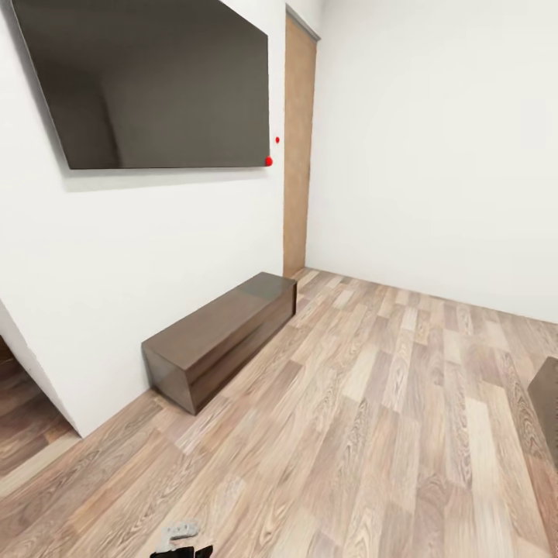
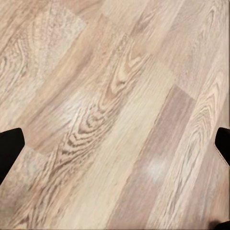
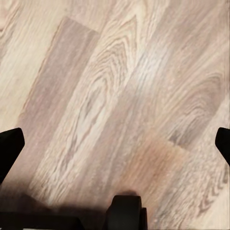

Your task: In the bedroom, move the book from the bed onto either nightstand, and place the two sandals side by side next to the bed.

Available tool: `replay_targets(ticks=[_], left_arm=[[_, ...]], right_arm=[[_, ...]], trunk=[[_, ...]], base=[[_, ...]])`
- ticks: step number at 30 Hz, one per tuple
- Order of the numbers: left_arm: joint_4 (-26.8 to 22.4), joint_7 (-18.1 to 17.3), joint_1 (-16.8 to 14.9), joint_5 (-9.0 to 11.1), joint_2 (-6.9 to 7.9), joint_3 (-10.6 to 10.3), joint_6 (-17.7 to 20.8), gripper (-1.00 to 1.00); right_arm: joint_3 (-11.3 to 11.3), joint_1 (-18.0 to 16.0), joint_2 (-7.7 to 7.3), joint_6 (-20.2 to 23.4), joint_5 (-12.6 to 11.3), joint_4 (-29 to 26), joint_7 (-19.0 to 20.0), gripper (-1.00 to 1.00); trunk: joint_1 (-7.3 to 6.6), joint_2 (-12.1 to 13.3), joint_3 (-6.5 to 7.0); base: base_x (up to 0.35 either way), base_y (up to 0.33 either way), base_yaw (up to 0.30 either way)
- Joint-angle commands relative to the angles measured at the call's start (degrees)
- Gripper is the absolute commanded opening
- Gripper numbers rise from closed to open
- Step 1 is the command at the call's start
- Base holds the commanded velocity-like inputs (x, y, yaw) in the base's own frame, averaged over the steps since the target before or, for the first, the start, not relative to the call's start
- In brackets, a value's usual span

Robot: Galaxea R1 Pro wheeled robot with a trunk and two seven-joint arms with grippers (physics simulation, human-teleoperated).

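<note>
The book, the nightstands and the two sandals are out of view. My left gripper [image 2: 115,146] hangs open over bare wood-plank floor, its two black fingertips [image 2: 9,148] far apart at the picture's sides with nothing between them. Over the same kind of floor, my right gripper [image 3: 115,146] is open too, with black fingertips [image 3: 9,148] wide apart and empty. A small grey and black part of the robot [image 1: 182,539] shows at the bottom edge of the head view.
A large dark wall screen [image 1: 155,85] hangs on a white wall above a low brown cabinet [image 1: 221,337]. A wooden door [image 1: 298,147] stands in the far corner. A dark brown furniture corner [image 1: 546,411] juts in at the right. Wood floor [image 1: 372,434] stretches ahead.
</note>
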Motion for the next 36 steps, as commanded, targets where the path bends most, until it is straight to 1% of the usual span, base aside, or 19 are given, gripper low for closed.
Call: replay_targets(ticks=[1, 5, 9, 13, 27, 36], left_arm=[[0.04, -0.09, -0.03, -0.60, 0.02, 0.46, -0.27, 1.00], [0.04, -0.10, -0.03, -0.60, 0.02, 0.51, -0.27, 1.00], [0.04, -0.11, -0.03, -0.58, 0.08, 0.52, -0.27, 1.00], [0.04, -0.11, -0.03, -0.58, 0.10, 0.53, -0.27, 1.00], [0.04, -0.09, -0.03, -0.62, 0.11, 0.53, -0.27, 1.00], [0.04, -0.06, -0.03, -0.66, 0.04, 0.50, -0.23, 1.00]], right_arm=[[-0.49, -0.08, -0.03, -0.13, 0.59, 0.15, 0.11, 1.00], [-0.49, -0.08, -0.03, -0.08, 0.60, 0.15, 0.13, 1.00], [-0.49, -0.08, -0.03, -0.07, 0.59, 0.15, 0.17, 1.00], [-0.49, -0.08, -0.03, -0.07, 0.59, 0.15, 0.17, 1.00], [-0.49, -0.07, -0.03, -0.12, 0.59, 0.15, 0.15, 1.00], [-0.49, -0.08, -0.03, -0.13, 0.59, 0.15, 0.10, 1.00]], trunk=[[0.02, -0.02, -0.06], [0.02, -0.02, -0.06], [0.02, -0.02, -0.06], [0.02, -0.02, -0.06], [0.02, -0.02, -0.06], [0.02, -0.02, -0.06]], base=[[0.261, -0.174, -0.049], [0.256, -0.182, -0.041], [0.239, -0.175, -0.221], [0.099, -0.069, -0.281], [0.012, -0.006, -0.299], [0.251, -0.059, -0.300]])
